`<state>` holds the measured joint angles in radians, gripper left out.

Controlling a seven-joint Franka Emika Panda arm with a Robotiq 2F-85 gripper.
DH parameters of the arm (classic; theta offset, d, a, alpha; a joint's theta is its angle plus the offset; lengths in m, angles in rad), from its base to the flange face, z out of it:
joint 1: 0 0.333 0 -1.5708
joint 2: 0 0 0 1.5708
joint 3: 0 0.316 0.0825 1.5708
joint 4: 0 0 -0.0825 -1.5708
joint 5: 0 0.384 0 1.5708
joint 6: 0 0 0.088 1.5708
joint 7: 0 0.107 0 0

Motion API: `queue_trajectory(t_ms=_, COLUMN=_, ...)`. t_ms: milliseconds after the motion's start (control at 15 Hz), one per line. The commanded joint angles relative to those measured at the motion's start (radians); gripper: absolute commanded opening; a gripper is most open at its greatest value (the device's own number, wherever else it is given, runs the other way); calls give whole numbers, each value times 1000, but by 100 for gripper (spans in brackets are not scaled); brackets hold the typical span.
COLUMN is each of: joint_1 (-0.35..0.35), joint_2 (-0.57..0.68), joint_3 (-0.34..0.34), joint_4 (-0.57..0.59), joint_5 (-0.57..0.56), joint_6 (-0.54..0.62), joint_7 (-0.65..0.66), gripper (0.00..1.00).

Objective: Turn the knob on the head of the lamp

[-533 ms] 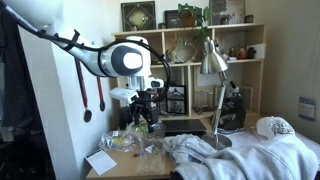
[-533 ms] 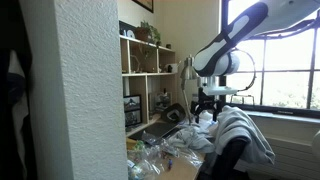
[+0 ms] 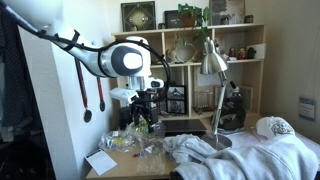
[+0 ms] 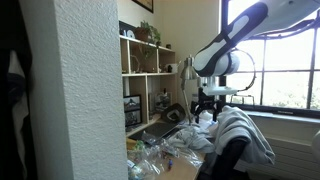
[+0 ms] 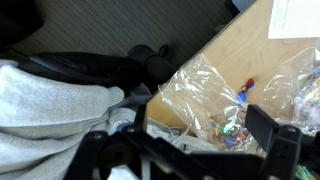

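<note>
The black claw (image 3: 144, 120) is held spread above the wooden desk (image 5: 230, 50), well apart from the tall brushed-silver lamp (image 3: 212, 64).

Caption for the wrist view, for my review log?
Open gripper hovers over crinkled clear plastic bags on a wooden table, grey cloth at left.

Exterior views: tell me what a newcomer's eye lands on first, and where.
The big white robot arm dominates, its gripper hanging over crinkled clear plastic bags on the desk, apart from the lamp. That silver lamp stands tall before the shelves, beside a heap of pale cloth.
</note>
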<state>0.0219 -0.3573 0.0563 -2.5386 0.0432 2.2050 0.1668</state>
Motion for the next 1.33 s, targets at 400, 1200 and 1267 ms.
queue_trajectory(t_ms=400, joint_1=-36, joint_2=-64, joint_3=2, joint_4=135, joint_5=-111, joint_6=-50, joint_7=11, gripper=100)
queue_trajectory(t_ms=1200, joint_1=-73, joint_2=26, joint_3=-72, joint_4=753, joint_5=-122, joint_6=-263, joint_7=-69, gripper=100)
queue_trajectory(t_ms=1267, joint_1=-73, joint_2=61, joint_3=-79, joint_4=812, joint_5=-120, joint_6=-265, joint_7=-82, gripper=100)
